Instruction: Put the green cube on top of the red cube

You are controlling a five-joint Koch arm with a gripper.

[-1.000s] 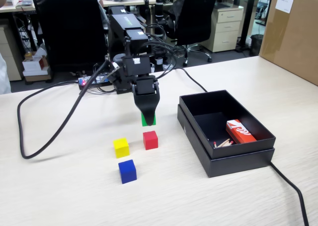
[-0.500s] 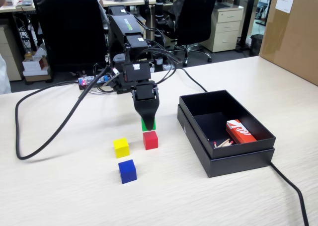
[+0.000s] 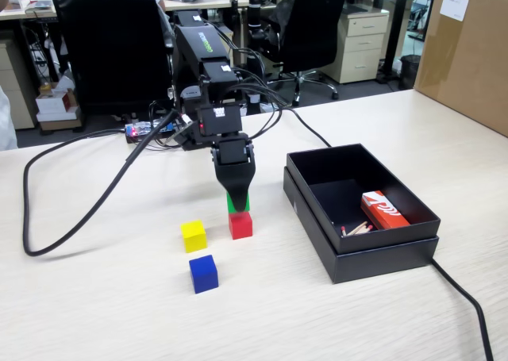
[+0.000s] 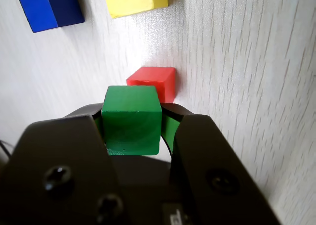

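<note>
Fixed view, left to right:

- Cable (image 3: 87, 206): black, looping across the pale wood-grain table (image 3: 119, 313) from the left edge up to the arm's base.
- Yellow cube (image 3: 194, 236): on the table, left of the red cube, apart from it.
- Blue cube (image 3: 203, 273): on the table, nearer the camera than the yellow cube, apart from it.
- Arm (image 3: 202, 75): black, reaching down toward the camera from the back of the table.
- Gripper (image 3: 236, 196): pointing down, closed on the green cube, jaws pressed to two opposite faces.
- Green cube (image 3: 239, 203): in the gripper, directly above the red cube; contact between the two cannot be told from here.
- Red cube (image 3: 240, 224): on the table, under the green cube.
- Box (image 3: 397, 250): black, open-topped, right of the cubes, well apart from them; inside, a red-and-white packet (image 3: 384, 209) with a few matchsticks (image 3: 357, 228) beside it.
- Second cable (image 3: 464, 297): black, running from the box's near corner to the lower right edge.

Wrist view, left to right:

- Blue cube (image 4: 49, 7), top left; yellow cube (image 4: 136, 0) beside it at the top edge.
- Green cube (image 4: 132, 118): centre, clamped between the black jaws of the gripper (image 4: 134, 131).
- Red cube (image 4: 155, 80): just beyond the green cube, partly covered by it.
</note>
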